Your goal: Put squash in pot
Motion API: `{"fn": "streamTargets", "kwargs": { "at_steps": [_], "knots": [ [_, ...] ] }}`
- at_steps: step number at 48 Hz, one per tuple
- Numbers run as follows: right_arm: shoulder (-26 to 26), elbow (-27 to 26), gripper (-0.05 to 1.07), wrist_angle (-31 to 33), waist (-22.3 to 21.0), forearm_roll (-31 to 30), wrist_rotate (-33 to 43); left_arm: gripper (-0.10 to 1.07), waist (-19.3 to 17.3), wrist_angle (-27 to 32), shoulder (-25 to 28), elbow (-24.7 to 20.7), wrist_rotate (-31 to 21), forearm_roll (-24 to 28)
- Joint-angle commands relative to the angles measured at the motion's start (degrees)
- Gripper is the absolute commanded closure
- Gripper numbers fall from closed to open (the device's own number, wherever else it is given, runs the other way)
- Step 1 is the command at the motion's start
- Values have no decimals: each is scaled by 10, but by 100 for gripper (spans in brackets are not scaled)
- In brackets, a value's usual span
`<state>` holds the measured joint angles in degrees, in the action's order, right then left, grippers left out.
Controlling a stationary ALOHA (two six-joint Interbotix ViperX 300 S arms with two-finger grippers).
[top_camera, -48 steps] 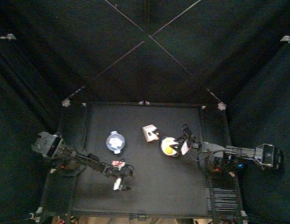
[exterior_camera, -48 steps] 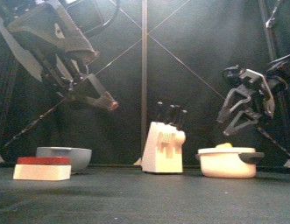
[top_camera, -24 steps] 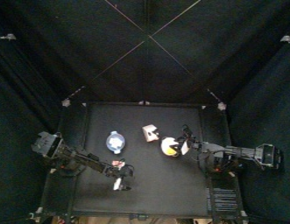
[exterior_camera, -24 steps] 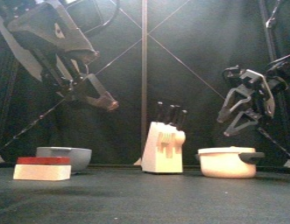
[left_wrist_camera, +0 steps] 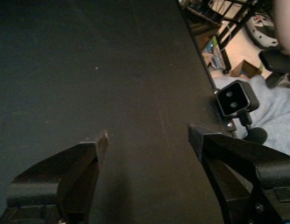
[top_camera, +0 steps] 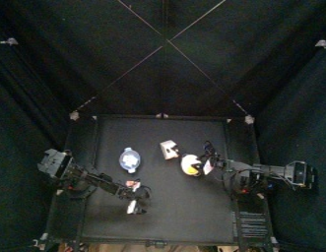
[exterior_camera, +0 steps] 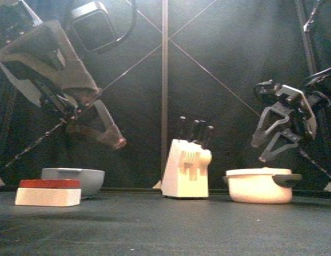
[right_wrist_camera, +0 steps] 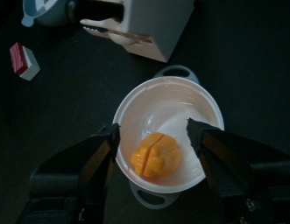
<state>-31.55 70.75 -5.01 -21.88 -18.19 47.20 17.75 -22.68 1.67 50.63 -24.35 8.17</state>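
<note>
Yellow squash [right_wrist_camera: 159, 156] lies inside the white pot [right_wrist_camera: 130, 109], at the table's three o'clock in the top view. My right gripper [right_wrist_camera: 157, 140] hangs above it, jaws spread and empty, so I judge the drop done. Next I'd lift clear. The left gripper [left_wrist_camera: 147, 142] idles at eight o'clock, jaws apart.

Squash [right_wrist_camera: 159, 157] hidden behind the pot [exterior_camera: 261, 185] wall in front view; small in top view

table [exterior_camera: 168, 225] black | pot [exterior_camera: 261, 186] (right) | knife block [exterior_camera: 188, 168] | bowl [exterior_camera: 74, 180] | red-topped box [exterior_camera: 49, 192]
</note>
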Motion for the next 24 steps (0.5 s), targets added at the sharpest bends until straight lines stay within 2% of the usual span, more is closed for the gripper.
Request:
{"fn": "streamTargets", "kwargs": {
  "at_steps": [1, 24],
  "knots": [
    [-1, -9, 9, -3, 2, 2, -2, -5, -3, -4, -4, -8, 0, -3],
    [-1, -8, 9, -2, 3, 2, -2, -5, -3, -5, -9, -5, 0, -3]
  ]
}}
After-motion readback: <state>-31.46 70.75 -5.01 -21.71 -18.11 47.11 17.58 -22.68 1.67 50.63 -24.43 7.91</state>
